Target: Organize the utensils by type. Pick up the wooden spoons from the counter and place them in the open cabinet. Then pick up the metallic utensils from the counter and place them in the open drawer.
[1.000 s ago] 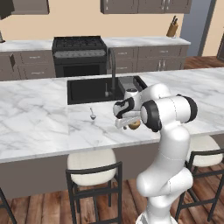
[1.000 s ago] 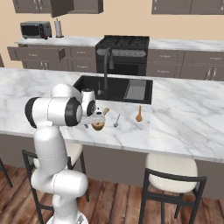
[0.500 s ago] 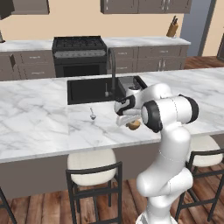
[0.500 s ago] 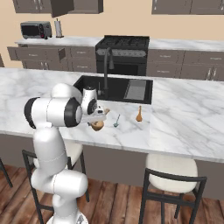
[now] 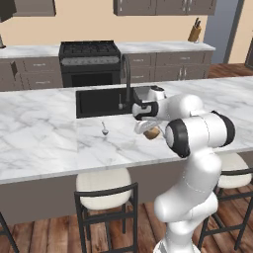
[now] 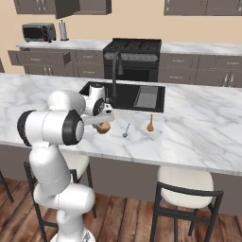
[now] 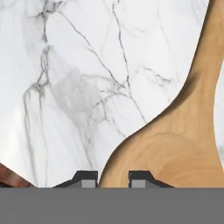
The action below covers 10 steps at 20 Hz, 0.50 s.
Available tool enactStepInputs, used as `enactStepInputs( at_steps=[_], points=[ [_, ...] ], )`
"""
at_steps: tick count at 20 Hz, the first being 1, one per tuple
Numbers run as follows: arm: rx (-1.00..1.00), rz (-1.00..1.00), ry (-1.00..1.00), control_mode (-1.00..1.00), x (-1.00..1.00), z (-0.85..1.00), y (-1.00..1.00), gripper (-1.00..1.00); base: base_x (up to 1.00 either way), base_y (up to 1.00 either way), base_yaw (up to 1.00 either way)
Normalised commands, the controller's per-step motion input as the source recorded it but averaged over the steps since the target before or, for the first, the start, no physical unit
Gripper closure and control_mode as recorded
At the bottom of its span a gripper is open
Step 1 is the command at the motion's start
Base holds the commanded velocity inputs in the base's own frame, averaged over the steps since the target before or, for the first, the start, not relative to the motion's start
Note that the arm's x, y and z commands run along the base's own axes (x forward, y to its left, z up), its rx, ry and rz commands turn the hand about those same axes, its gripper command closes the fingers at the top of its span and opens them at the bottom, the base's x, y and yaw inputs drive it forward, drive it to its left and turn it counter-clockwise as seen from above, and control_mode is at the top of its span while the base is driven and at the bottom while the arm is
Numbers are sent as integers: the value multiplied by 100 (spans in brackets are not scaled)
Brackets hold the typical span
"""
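Observation:
The wooden spoon (image 7: 175,148) is held just off the white marble counter (image 7: 65,65), its round bowl close under the hand and its handle running up the right edge. My gripper (image 7: 114,179) is shut on the rim of that bowl, with the fingertips (image 7: 89,178) close on either side of it. From the base cameras the gripper (image 5: 147,129) (image 6: 101,124) hangs low over the spoon (image 5: 154,133) (image 6: 104,128), just in front of the sink. One slim metal spoon (image 5: 104,129) (image 6: 126,131) rests on the counter (image 5: 49,143) nearby. A smaller tan, spoon-shaped utensil (image 6: 150,124) lies further right.
The black sink (image 5: 99,101) and its tall faucet (image 6: 115,71) stand right behind the gripper. On the back wall an open drawer (image 6: 42,57) sits below a toaster oven (image 6: 38,32), and a cabinet door (image 6: 66,7) hangs open above. Stools (image 5: 104,185) stand under the counter's front edge.
The jaws have closed in from wide to narrow around the wooden spoon's bowl. The arm and the spoon have risen a little.

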Motion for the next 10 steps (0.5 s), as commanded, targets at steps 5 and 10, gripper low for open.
enactStepInputs(
  at_steps=[5, 10],
  points=[
    [-6, 17, -24, -100, -31, 49, 4, 100, 0, 0, 0],
    [-3, 21, -19, -100, -32, 36, 0, 100, 0, 0, 0]
  ],
)
